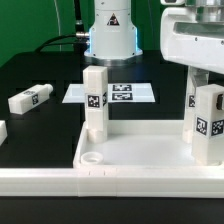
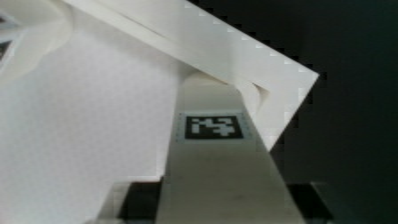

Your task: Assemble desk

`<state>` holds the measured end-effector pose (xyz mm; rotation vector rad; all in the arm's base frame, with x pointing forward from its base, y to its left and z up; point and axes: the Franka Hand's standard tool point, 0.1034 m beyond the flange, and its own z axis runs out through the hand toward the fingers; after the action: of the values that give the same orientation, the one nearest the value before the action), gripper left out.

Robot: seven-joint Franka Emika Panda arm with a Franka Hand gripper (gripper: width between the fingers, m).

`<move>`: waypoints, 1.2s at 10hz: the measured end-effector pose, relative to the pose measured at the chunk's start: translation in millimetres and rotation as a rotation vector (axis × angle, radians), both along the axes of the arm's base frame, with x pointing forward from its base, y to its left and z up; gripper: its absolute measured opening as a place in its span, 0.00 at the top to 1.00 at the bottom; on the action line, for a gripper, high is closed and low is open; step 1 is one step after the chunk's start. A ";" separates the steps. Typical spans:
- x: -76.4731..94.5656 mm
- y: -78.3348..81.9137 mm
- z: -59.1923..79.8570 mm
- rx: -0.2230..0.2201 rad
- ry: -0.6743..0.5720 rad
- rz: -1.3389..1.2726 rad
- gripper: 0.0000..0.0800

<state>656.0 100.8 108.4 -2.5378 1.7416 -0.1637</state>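
Gripper (image 1: pixel 207 82) cut off above; right-edge leg (image 1: pixel 210 125), left-edge leg (image 1: pixel 2 131) both cropped

The arm's base (image 1: pixel 110 28), behind the marker board (image 1: pixel 110 93), is a glossy white column that widens toward its foot. It has a small triangular label on its upper part and a pale blue tint around its lowest ring. Thin black cables (image 1: pixel 78 20) run just beside it, farther from the board. The wrist casing (image 1: pixel 195 35), to the exterior view's right of the board, is boxy with rounded edges, white over grey. The fingers (image 2: pixel 146 205) are dark grey and blurred.
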 end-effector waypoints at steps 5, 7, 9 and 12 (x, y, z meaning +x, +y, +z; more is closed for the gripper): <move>-0.6 -1.7 -0.1 -0.001 0.006 -0.010 0.48; -1.9 -1.5 1.1 -0.011 0.027 0.090 0.21; -0.8 -1.3 1.9 -0.052 0.027 0.364 0.19; 1.0 0.9 2.3 -0.084 0.019 0.630 0.19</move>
<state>657.0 101.8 110.7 -3.0006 0.8761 -0.1788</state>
